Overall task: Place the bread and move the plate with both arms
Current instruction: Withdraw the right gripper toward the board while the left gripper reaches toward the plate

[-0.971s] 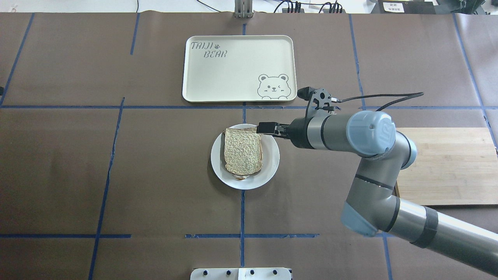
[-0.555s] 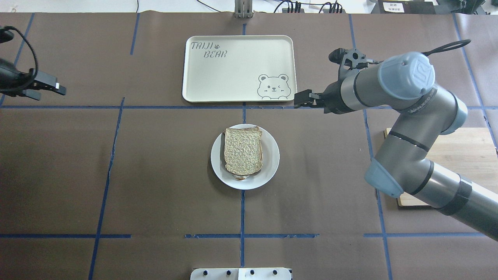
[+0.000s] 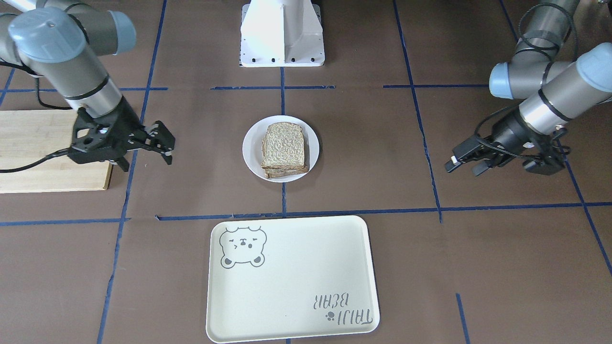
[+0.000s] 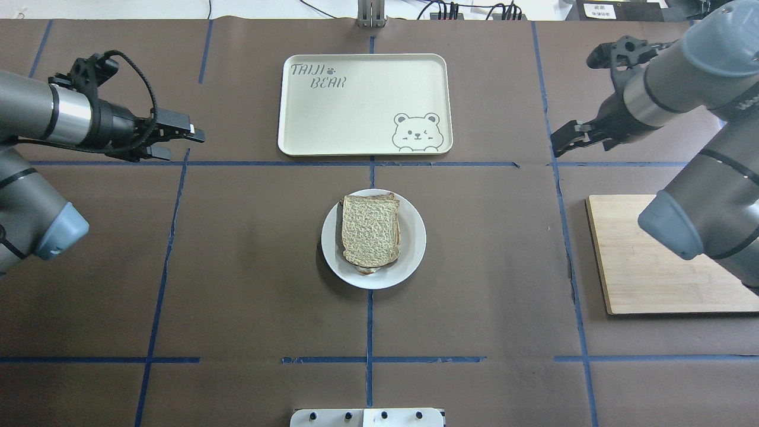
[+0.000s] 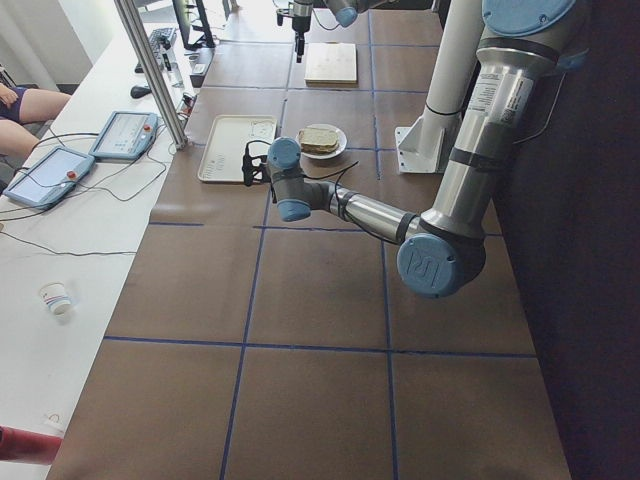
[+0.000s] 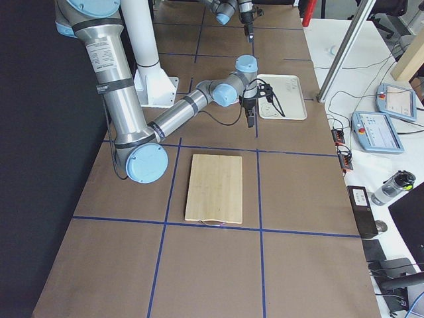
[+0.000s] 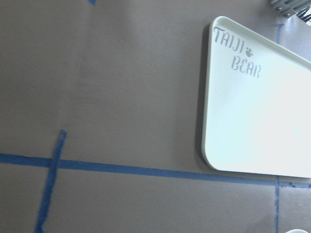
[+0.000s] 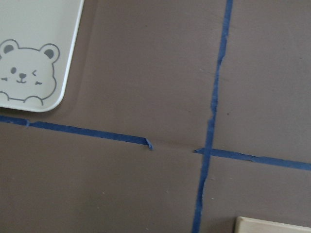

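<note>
The plain bread slice (image 4: 370, 230) lies on top of a stack on the small white plate (image 4: 415, 237) at the table's middle; another slice and some filling show under it. The bread (image 3: 283, 147) and plate (image 3: 249, 145) also show in the front view. My left gripper (image 4: 185, 145) is open and empty, far left of the plate; in the front view the left gripper (image 3: 461, 168) hovers above the table. My right gripper (image 4: 557, 145) is open and empty, far right of the plate, as the front view (image 3: 168, 149) also shows.
A cream bear tray (image 4: 356, 107) lies beyond the plate, empty; it also shows in the front view (image 3: 287, 277). A wooden board (image 4: 652, 261) lies at the right under my right arm. The white pedestal (image 3: 282, 33) stands at the robot's side.
My right gripper has drawn back from the plate's edge, moving right and farther away. My left arm has come in from the left edge toward the middle. Bread and plate have not moved.
</note>
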Robot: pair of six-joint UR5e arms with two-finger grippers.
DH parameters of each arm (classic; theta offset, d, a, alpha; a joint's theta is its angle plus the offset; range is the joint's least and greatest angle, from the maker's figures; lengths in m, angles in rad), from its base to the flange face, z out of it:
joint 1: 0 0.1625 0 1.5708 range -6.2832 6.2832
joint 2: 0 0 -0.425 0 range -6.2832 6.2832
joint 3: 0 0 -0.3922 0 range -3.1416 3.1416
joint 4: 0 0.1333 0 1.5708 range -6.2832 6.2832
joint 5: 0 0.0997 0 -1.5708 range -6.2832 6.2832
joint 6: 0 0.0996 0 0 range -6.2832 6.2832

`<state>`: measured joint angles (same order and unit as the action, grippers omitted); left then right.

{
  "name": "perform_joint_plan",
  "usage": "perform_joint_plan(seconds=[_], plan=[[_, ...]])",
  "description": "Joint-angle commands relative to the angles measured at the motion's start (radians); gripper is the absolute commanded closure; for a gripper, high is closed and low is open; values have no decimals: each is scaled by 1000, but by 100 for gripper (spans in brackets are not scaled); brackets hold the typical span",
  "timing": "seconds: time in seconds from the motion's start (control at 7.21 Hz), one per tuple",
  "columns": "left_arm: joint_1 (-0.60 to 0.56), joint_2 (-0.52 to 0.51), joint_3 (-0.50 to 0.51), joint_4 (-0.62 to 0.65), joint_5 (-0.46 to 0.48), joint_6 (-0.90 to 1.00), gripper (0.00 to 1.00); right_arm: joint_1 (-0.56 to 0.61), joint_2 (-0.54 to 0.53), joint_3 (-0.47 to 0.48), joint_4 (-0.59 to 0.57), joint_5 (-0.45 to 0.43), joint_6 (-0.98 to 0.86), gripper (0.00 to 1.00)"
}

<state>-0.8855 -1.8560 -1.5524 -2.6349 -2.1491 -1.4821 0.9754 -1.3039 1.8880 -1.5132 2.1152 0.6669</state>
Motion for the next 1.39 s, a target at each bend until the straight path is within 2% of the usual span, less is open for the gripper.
perform_joint_plan(seconds=[0.0,0.28,0.69,1.25], plan=[[146,-26,0,-144,139,-183,6,124,-104,-1,-56,52,-274,0],[210,-51,0,-148,143,-239,38,230,-140,-48,-56,196,-394,0],[379,-84,1,-162,349,-308,46,250,-170,-55,-52,228,-409,0],[424,-129,72,-162,364,-310,52,259,-173,-55,-50,230,-405,0]])
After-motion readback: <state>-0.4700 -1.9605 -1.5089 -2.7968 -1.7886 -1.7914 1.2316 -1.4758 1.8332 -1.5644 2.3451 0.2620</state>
